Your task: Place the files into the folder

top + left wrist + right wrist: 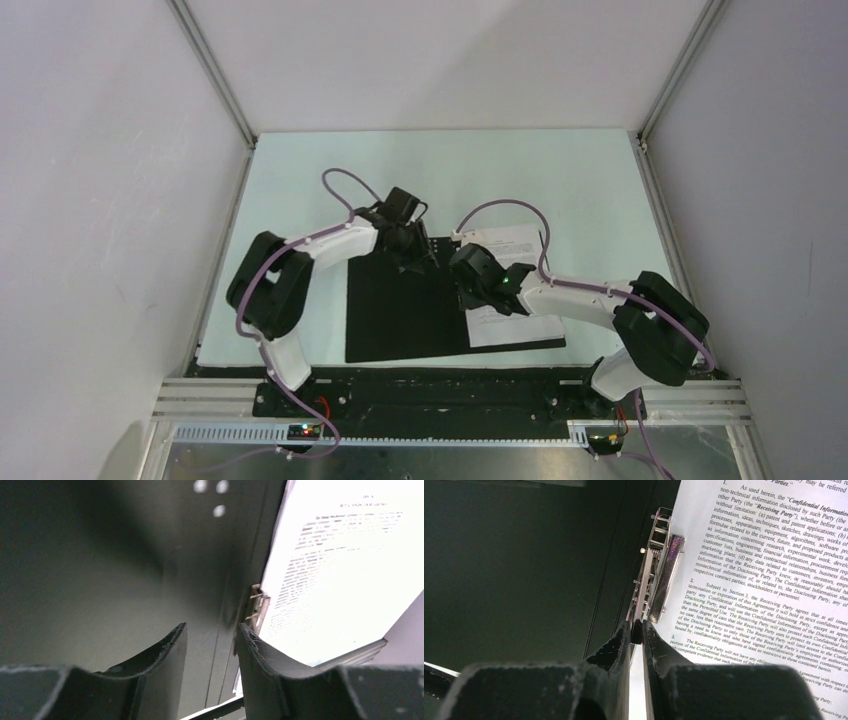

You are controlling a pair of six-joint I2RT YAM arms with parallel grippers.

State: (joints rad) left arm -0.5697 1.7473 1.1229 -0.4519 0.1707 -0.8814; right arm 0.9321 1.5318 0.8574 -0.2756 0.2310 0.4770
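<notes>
The folder [400,310] lies open on the table, black inside up. White printed files [508,240] lie on its right half beside the spine; I cannot tell how many sheets. The metal clip [656,565] stands along the sheets' left edge and also shows in the left wrist view [256,605]. My right gripper [462,262] is shut on the black tip of the clip's lever [636,631]. My left gripper [415,258] is open and empty, low over the folder's spine [235,555] at its far end, with its right finger close to the clip. The folder's red outside is hidden.
The pale table [560,180] is walled by white panels at the back and both sides. A black base strip [440,380] runs along the near edge, just beyond the folder's front edge.
</notes>
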